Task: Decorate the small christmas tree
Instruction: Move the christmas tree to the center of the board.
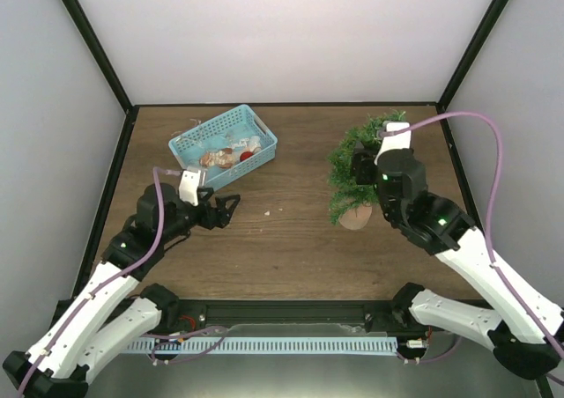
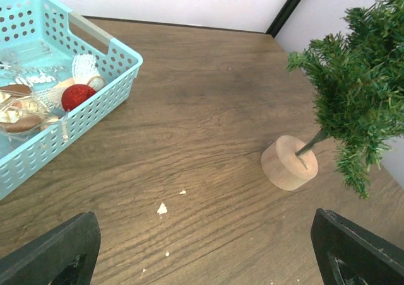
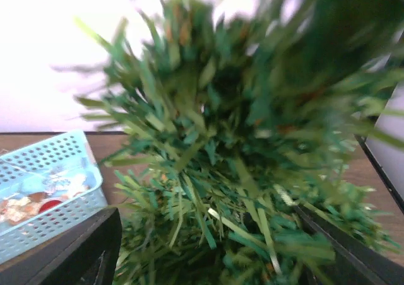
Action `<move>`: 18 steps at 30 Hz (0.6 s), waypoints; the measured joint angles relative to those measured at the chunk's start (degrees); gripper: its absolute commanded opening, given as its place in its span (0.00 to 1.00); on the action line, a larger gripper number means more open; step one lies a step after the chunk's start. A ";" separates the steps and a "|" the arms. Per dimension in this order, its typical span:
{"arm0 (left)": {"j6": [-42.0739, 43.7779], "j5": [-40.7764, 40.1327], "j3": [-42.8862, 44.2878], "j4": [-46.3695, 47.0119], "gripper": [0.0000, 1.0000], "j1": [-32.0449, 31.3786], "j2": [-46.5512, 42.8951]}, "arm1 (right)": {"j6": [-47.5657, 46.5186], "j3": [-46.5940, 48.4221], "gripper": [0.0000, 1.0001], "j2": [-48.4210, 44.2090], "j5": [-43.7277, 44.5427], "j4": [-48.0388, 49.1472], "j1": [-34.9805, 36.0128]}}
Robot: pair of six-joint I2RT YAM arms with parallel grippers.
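The small christmas tree point(image 1: 359, 156) stands at the right of the table on a round brown base point(image 1: 356, 215). In the left wrist view its thin trunk slants up from the base point(image 2: 289, 163) into the green branches point(image 2: 356, 89). My right gripper point(image 1: 362, 165) is pushed into the foliage from the right. Its fingers point(image 3: 69, 250) stand wide apart with needle branches point(image 3: 214, 171) between them. My left gripper point(image 1: 231, 207) hovers open and empty over bare wood, just in front of the basket. Both its dark fingertips point(image 2: 57, 250) show at the bottom corners of its wrist view.
A light-blue perforated basket point(image 1: 211, 127) sits at the back left, holding a red ball point(image 2: 77, 96), brown pieces and white ornaments. Its rim point(image 2: 113, 45) is close to my left gripper. Small white crumbs point(image 2: 162, 208) lie on the wood. Black frame posts and white walls enclose the table.
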 measured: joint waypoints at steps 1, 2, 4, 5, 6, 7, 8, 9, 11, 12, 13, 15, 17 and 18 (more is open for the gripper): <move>0.07 -0.15 -0.28 -0.17 0.93 0.00 -0.22 | -1.03 -1.07 0.67 0.76 -0.17 2.21 -0.74; 0.15 -0.35 -0.50 -0.37 0.93 0.00 -0.37 | -1.86 -2.10 0.63 1.36 -0.46 3.61 -1.62; 0.24 -0.74 -0.57 -0.68 0.93 0.00 -0.37 | -3.28 -4.15 0.56 2.62 -1.64 5.70 -3.91; 0.28 -0.94 -0.57 -0.70 0.93 0.00 -0.37 | -3.74 -5.05 0.50 3.17 -2.49 6.95 -5.05; 0.39 -1.09 -0.57 -0.70 0.93 0.00 -0.42 | -4.35 -5.66 0.45 3.45 -3.15 8.04 -5.79; 0.44 -1.16 -0.57 -0.72 0.93 0.00 -0.50 | -4.72 -6.16 0.41 3.58 -3.98 9.31 -6.38; 0.48 -1.18 -0.57 -0.79 0.93 0.00 -0.63 | -5.35 -6.32 0.36 3.58 -4.59 10.10 -6.58; 0.50 -1.29 -0.61 -0.83 0.93 0.00 -0.83 | -5.84 -6.47 0.32 3.48 -5.31 10.97 -6.69; 0.59 -1.44 -0.94 -0.87 0.93 0.00 -1.57 | -7.21 -6.95 0.25 3.13 -6.71 12.33 -6.71; 0.63 -1.62 -1.11 -0.87 0.93 0.00 -2.01 | -8.11 -7.67 0.22 2.67 -7.74 13.55 -6.73; 0.63 -1.81 -1.22 -0.92 0.93 0.00 -2.32 | -9.07 -8.35 0.20 2.19 -8.61 14.34 -6.73; 0.63 -2.36 -1.31 -0.96 0.93 0.00 -2.75 | -10.99 -10.29 0.17 0.61 -11.17 16.55 -6.75; 0.63 -2.82 -1.36 -0.96 0.93 0.00 -3.13 | -12.63 -11.93 0.16 -1.14 -14.29 18.58 -6.75; 0.63 -3.02 -1.42 -0.96 0.93 0.00 -3.32 | -13.31 -12.61 0.15 -1.97 -16.00 19.56 -6.75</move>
